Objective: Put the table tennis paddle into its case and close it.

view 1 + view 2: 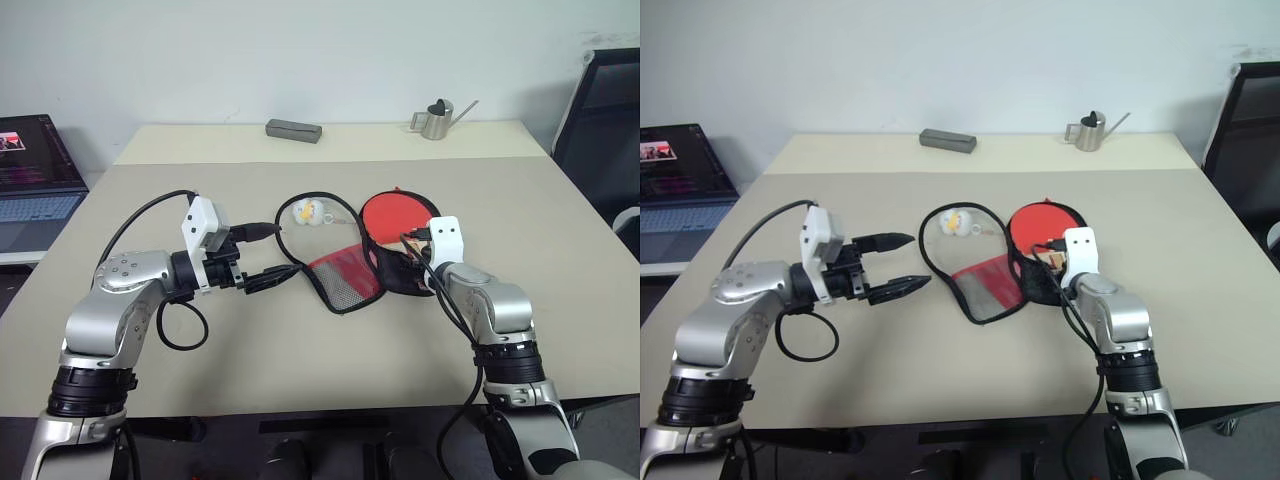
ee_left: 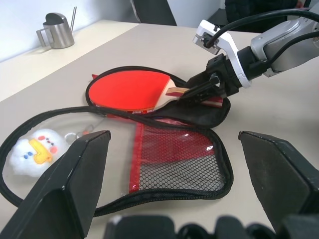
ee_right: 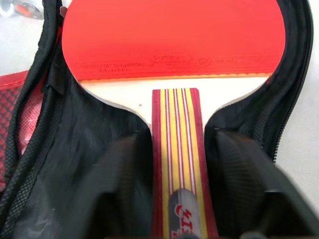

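On the beige table [image 1: 150, 400] I find the case [image 1: 345, 285] lying unzipped and spread flat, its mesh-pocket flap folded toward my left and the white-yellow charm [image 1: 308, 211] resting inside the zip loop. I see the table tennis paddle [image 1: 395, 215] lying on the black lining of the right half, red face up. My right gripper [image 2: 202, 92] straddles the handle — fingers parted either side, gaps visible, so no firm grip. My left gripper [image 1: 902, 264] hovers wide apart and empty beside the flap. Along the far edge sit a grey block [image 1: 293, 130] and a small metal watering can [image 1: 437, 119]; a laptop [image 1: 35, 180] stands off-table — nothing obstructs the case.
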You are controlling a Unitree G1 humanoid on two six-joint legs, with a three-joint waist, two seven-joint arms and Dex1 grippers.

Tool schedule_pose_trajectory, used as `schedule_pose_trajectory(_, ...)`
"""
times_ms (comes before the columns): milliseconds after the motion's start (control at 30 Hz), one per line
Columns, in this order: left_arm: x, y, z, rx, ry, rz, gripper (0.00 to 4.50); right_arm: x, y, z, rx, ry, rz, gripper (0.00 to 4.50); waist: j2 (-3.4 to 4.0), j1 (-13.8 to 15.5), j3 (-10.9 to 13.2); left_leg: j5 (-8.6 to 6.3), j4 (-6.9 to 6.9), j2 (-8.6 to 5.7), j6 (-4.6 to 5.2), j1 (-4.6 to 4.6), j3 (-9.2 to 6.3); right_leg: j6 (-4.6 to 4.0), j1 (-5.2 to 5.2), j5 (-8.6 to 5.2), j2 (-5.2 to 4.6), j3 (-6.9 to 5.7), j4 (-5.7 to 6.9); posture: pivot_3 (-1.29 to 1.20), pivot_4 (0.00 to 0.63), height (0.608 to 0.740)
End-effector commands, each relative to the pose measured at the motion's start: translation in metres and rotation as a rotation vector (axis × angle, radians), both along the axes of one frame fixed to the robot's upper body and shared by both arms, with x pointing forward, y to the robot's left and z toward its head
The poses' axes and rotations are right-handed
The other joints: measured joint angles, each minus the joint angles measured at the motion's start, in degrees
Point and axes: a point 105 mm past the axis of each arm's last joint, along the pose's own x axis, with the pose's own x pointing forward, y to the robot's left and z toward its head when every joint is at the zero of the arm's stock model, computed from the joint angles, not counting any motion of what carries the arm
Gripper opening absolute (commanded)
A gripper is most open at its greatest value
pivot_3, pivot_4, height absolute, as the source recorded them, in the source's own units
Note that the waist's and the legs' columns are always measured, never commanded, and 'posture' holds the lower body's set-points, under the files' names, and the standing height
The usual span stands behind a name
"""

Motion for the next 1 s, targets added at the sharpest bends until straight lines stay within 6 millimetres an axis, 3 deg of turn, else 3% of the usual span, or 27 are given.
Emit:
schedule_pose_trajectory(33,-0.003,-0.001,0.010,-0.003,-0.054,-0.004,4.50,-0.005,0.003,0.024,0.043,-0.068,-0.003,3.62,0.00,0.0,0.0,0.00,0.00,0.00,0.00,0.00,0.00,0.00,0.00,0.00,0.00,0.00,0.00,0.00,0.150,0.740)
schedule_pose_trajectory(233,0.000,0.003,0.008,-0.024,-0.056,0.041,4.50,-0.029,0.022,0.058,0.119,-0.148,0.141,3.62,0.00,0.0,0.0,0.00,-0.01,0.00,0.00,0.00,-0.01,0.00,0.00,0.00,-0.01,0.00,-0.01,0.00,0.150,0.740)
schedule_pose_trajectory(500,0.036,0.031,0.003,-0.061,-0.123,0.318,4.50,-0.040,-0.017,0.077,-0.021,-0.280,0.405,3.62,-0.02,0.5,0.0,0.00,0.04,-0.05,0.00,0.00,-0.01,0.03,0.07,-0.01,-0.06,-0.05,-0.09,0.00,0.150,0.740)
schedule_pose_trajectory(633,0.036,0.024,0.001,-0.091,-0.100,0.305,4.50,-0.047,-0.037,0.098,-0.034,-0.277,0.545,3.62,-0.04,0.4,0.0,0.00,0.04,-0.02,0.00,0.00,0.01,0.03,0.07,-0.01,-0.04,-0.05,-0.09,0.00,0.150,0.740)
schedule_pose_trajectory(800,0.035,0.026,-0.009,-0.064,-0.044,0.294,4.50,-0.066,-0.041,0.130,-0.022,-0.319,0.748,3.62,-0.05,0.3,0.0,0.00,0.00,-0.03,0.01,-0.01,0.02,0.03,0.06,-0.01,-0.04,-0.04,-0.09,0.00,0.150,0.740)
schedule_pose_trajectory(1000,0.053,0.051,-0.026,-0.045,0.023,0.455,4.50,-0.088,-0.035,0.163,-0.003,-0.362,0.906,3.62,-0.08,0.3,0.0,0.00,0.03,-0.02,0.00,0.01,0.01,0.03,0.08,-0.01,-0.03,-0.06,-0.09,0.00,0.150,0.740)
